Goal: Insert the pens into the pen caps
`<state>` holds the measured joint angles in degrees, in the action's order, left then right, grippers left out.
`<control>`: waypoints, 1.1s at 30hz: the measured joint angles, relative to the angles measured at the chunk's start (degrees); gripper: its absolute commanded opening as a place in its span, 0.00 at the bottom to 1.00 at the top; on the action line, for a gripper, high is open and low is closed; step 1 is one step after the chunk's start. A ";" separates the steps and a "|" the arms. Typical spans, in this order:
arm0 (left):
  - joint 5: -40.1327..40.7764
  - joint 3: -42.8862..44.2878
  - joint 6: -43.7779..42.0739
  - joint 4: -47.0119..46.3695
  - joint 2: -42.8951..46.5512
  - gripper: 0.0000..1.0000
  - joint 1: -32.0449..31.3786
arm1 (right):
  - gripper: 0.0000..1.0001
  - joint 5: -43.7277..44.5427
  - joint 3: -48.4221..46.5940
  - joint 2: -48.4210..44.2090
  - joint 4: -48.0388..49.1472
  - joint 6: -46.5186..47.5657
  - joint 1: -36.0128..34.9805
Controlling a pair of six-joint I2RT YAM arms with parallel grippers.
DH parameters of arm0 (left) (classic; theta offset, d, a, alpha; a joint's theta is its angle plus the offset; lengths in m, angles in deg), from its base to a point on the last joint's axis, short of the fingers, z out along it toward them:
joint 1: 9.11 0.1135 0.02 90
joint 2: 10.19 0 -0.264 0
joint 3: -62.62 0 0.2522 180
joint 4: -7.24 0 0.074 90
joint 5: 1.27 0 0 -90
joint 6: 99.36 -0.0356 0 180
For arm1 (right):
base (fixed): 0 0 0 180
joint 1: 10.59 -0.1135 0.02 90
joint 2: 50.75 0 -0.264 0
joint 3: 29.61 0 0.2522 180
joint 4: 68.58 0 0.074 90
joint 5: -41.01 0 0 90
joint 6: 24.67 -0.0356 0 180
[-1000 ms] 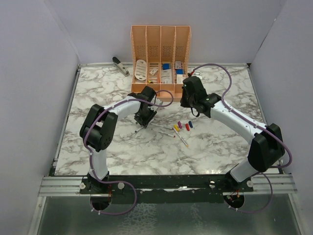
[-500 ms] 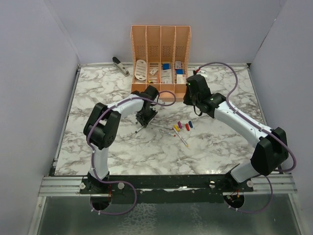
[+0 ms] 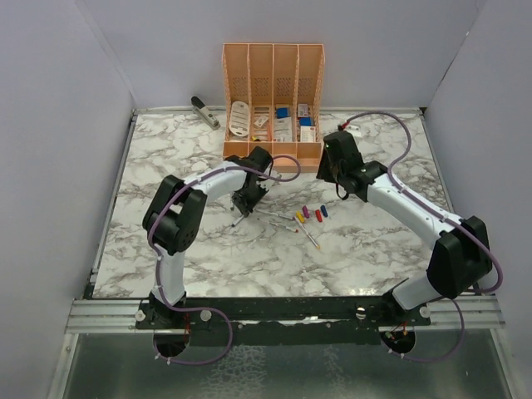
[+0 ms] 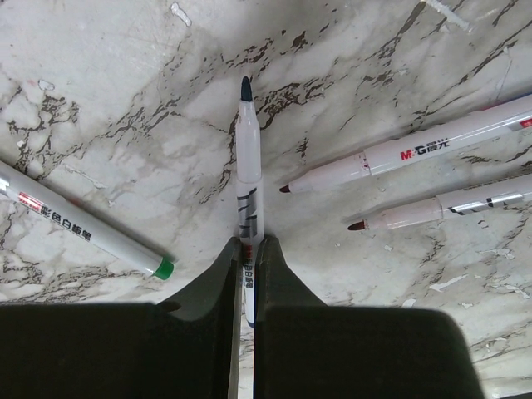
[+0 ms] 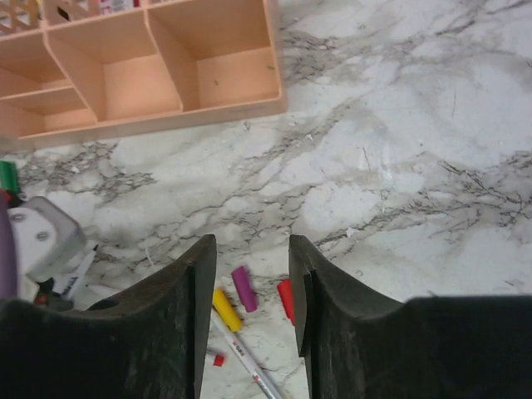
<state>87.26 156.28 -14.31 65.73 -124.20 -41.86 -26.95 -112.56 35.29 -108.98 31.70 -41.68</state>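
Note:
My left gripper point(image 4: 247, 249) is shut on a white pen with a dark blue tip point(image 4: 248, 158), which points away over the marble. A green-tipped pen point(image 4: 83, 224) lies to its left, and two red-tipped pens point(image 4: 416, 154) point(image 4: 453, 206) lie to its right. In the top view the left gripper point(image 3: 247, 202) is low over the pens point(image 3: 278, 218). The yellow cap point(image 5: 226, 307), purple cap point(image 5: 244, 288) and red cap point(image 5: 285, 299) lie below my right gripper point(image 5: 249, 249), which is open and empty. The blue cap point(image 3: 324, 211) lies beside them. The right gripper point(image 3: 334, 176) hovers just behind the caps.
The peach organizer point(image 3: 273, 91) with blue and white items stands at the back centre, its front trays point(image 5: 166, 66) close ahead of the right gripper. A grey-black stapler point(image 3: 204, 110) lies at the back left. Another pen point(image 3: 309, 237) lies in front of the caps.
My left gripper has closed on the blue-tipped pen. The right gripper has opened and shifted slightly right.

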 measured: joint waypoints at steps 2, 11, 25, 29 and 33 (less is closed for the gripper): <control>0.04 -0.63 0.44 -1.14 0.87 0.00 0.00 | 0.28 0.09 1.46 0.00 -0.09 -0.04 0.42; 0.11 -2.91 2.97 -2.73 3.56 0.00 -0.04 | 0.18 0.50 8.87 1.22 -0.46 -0.59 0.83; 0.20 0.11 5.31 -3.76 18.27 0.00 -0.28 | 0.25 -3.89 10.23 7.89 -0.42 1.53 0.83; -0.57 -1.38 5.75 -7.34 22.27 0.00 -0.26 | 0.25 -5.07 10.23 9.57 -0.44 2.05 0.83; -2.27 -4.37 6.27 -10.84 25.92 0.00 -0.26 | 0.27 -6.14 10.29 10.43 -0.42 2.40 0.83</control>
<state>84.98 151.91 -8.04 54.89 -98.28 -42.12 -33.09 -102.26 45.71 -109.39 34.10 -40.85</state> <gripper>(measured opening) 0.047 0.258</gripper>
